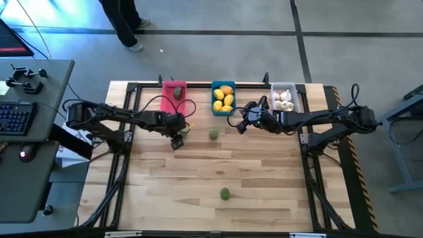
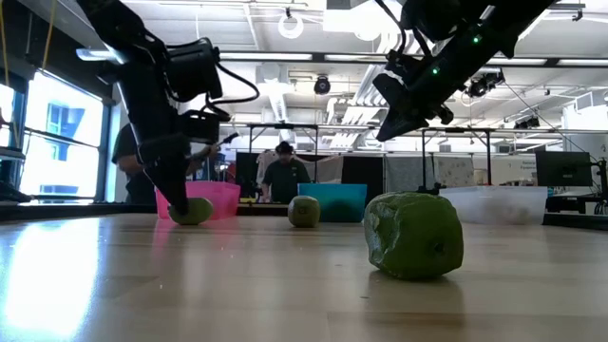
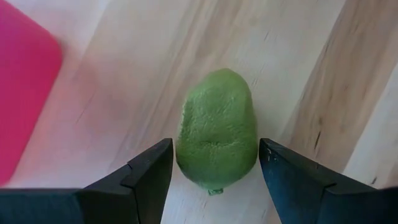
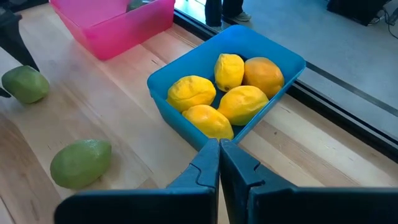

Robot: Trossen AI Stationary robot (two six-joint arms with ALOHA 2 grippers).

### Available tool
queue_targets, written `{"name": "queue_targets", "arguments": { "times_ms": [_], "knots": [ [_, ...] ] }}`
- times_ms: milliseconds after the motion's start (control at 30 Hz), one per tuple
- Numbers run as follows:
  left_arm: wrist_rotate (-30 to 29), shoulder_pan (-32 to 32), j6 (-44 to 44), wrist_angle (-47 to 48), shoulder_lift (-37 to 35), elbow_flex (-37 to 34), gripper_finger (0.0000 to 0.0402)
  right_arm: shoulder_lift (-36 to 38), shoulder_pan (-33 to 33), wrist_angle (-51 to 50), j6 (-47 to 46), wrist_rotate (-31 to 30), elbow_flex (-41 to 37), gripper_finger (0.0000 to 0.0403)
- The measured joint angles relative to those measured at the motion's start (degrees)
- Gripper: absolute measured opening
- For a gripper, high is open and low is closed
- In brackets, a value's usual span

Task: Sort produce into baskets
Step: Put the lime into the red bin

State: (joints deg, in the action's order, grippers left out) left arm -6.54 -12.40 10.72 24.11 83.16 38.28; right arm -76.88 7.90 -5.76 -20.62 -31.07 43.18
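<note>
Most is sorted: yellow lemon-like fruits fill the blue plastic basket (image 1: 223, 98), white garlic-like pieces the pale basket (image 1: 284, 97). Three dark green roundish fruits remain on the wooden desk (image 1: 264, 185). The left tool (image 3: 214, 171) straddles one (image 3: 217, 137), released, beside the pink basket (image 1: 174, 90); the right tool (image 4: 219, 163) is clenched, empty.

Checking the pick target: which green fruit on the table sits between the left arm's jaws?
The green fruit beside the pink basket; the other two lie apart, untouched.
</note>
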Motion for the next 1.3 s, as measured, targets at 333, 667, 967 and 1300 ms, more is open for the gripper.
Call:
{"name": "queue_targets", "arguments": {
  "times_ms": [333,667,967,1300],
  "knots": [
    [2.80,-1.57,3.26,0.24,0.15,-0.02,0.0159,0.00,0.00,-0.02,-1.57,0.00,0.00,0.0001],
    [4.90,-4.62,7.08,7.16,-7.17,4.00,0.0099,0.00,0.00,-0.24,-1.60,0.00,0.00,0.0001],
    [4.38,-14.36,15.13,13.50,-14.51,8.65,0.0100,0.00,0.00,-0.44,-2.06,-0.02,0.00,0.0001],
    [4.69,-25.99,12.84,15.01,-15.89,8.83,0.0099,0.00,-0.01,-0.44,-4.90,0.00,0.00,0.0001]
  ]
}}
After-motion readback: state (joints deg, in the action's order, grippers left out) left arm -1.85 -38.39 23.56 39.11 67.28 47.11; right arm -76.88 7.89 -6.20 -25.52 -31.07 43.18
